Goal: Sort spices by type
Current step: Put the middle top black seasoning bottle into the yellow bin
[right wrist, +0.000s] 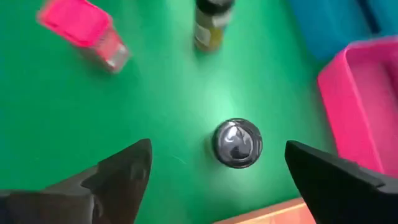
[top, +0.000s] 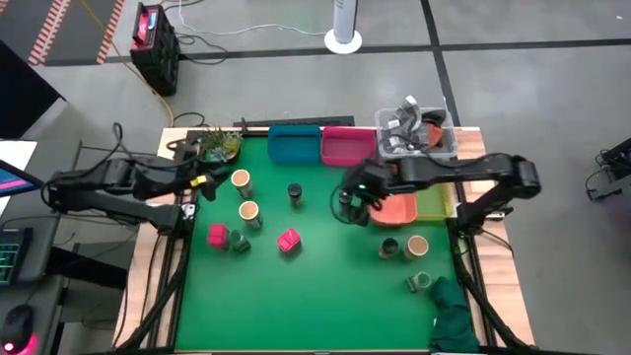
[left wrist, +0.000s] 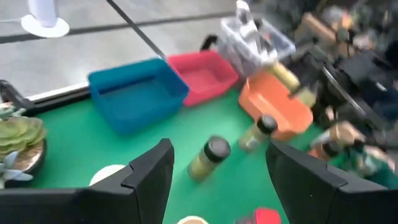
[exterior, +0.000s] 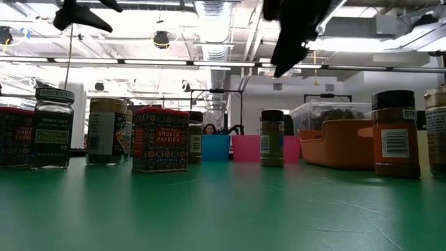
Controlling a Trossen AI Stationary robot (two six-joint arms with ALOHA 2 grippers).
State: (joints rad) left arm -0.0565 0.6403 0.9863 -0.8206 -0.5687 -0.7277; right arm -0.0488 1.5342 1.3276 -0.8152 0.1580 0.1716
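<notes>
Right gripper [right wrist: 217, 168] poised, spread wide and empty, over a dark-lidded jar [right wrist: 237, 143].

The right fingers [right wrist: 118, 174] are parted well beyond the lid's width, with nothing held between them; the jar stands upright on the green mat [top: 315, 286], just beside the pink bin [right wrist: 367, 106] and the orange bin [top: 397, 209]. The jar is judged rigid and light, with smooth, possibly slippery glass sides; it would best be taken by the lid or just under it, squarely, so it is not tipped. A second dark-lidded jar [right wrist: 211, 25] and a pink tin [right wrist: 84, 28] stand farther off. The left gripper [left wrist: 217, 174] moves near the mat's left edge, seemingly partly open and empty, though that view is blurred.
</notes>
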